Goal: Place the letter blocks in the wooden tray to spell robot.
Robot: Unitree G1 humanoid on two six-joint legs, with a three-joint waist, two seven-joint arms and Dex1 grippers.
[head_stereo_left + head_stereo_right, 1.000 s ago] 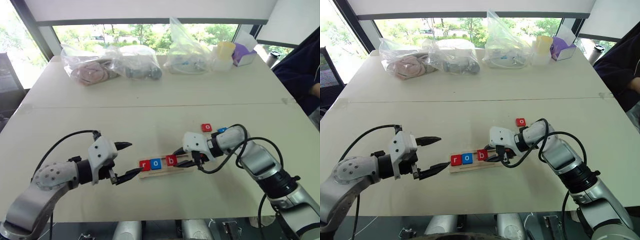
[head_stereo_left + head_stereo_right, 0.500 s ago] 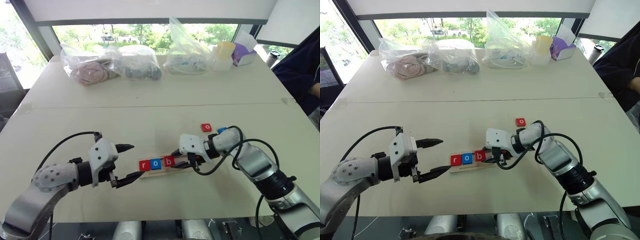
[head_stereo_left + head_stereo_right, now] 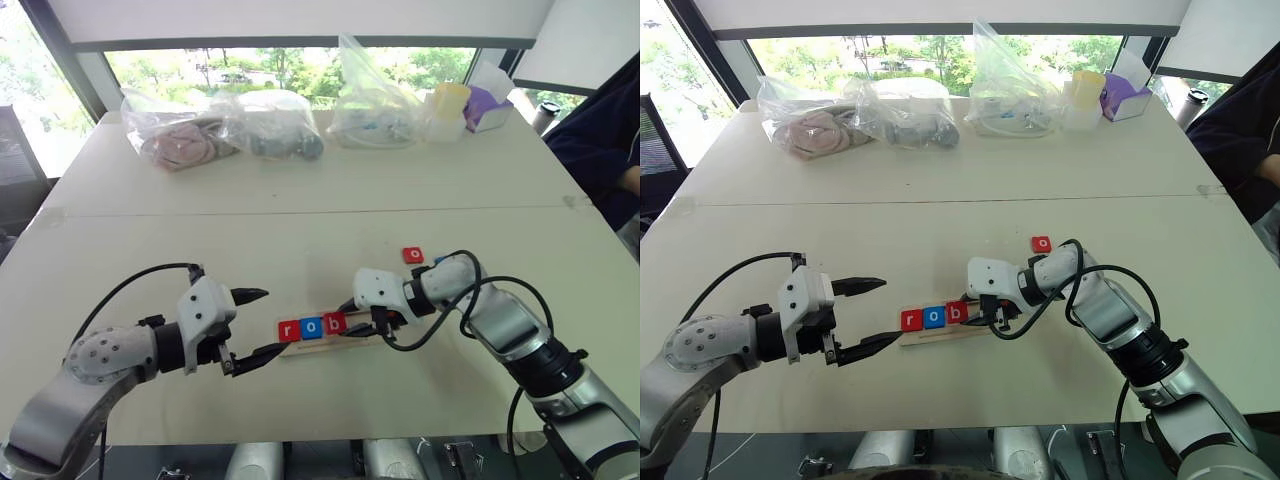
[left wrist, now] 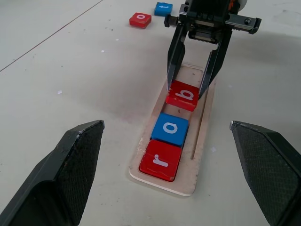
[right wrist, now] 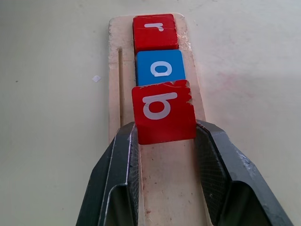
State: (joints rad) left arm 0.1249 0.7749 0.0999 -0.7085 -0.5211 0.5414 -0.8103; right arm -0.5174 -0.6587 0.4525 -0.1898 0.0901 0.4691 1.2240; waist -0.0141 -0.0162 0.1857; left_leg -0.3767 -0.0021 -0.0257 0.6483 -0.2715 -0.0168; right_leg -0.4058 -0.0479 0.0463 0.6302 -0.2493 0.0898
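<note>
The wooden tray (image 3: 362,338) lies in front of me on the table. In its slot sit a red r block (image 3: 289,330), a blue o block (image 3: 312,327) and a red b block (image 3: 335,322) in a row. My right gripper (image 3: 350,318) is shut on the b block (image 5: 163,111), which is slightly tilted with its edge against the blue o (image 5: 160,68). My left gripper (image 3: 272,320) hangs open just off the tray's left end, holding nothing. A red o block (image 3: 412,255) and a blue t block (image 4: 163,8) lie loose on the table beyond the right arm.
Clear plastic bags (image 3: 220,128) with items, a yellow cup (image 3: 451,100) and a purple box (image 3: 489,107) line the far edge of the table. A person in dark clothing (image 3: 600,140) sits at the far right. The table's seam runs across the middle.
My right gripper has slid the b block leftward along the tray until it meets the blue o. The left arm has stayed still.
</note>
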